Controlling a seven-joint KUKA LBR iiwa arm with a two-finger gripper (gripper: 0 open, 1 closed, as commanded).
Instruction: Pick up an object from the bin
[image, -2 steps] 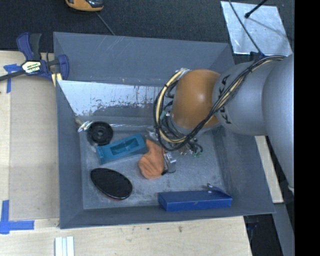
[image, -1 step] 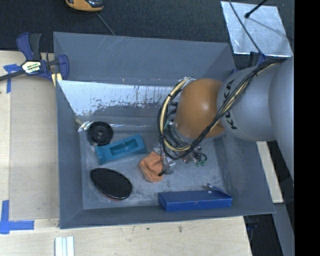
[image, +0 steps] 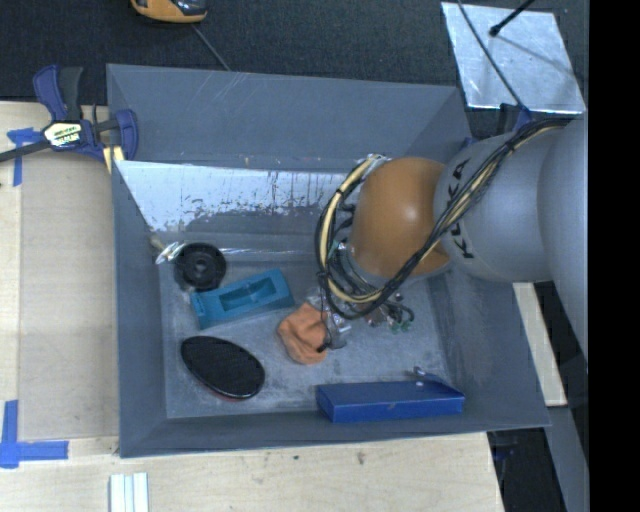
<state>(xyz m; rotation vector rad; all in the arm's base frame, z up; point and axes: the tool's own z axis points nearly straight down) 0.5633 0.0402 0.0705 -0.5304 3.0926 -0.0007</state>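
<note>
My gripper is low in the middle of the bin, under the orange wrist cover. It sits right against the right side of a crumpled orange lump, touching it. A blue rectangular tray-like piece lies just left of the lump. In front of them, a long flat blue bar rests along the bin's near wall.
A black oval object lies at the near left of the bin floor. A black round disc with a silver tab sits at the far left. The arm and its cables cover the bin's right half.
</note>
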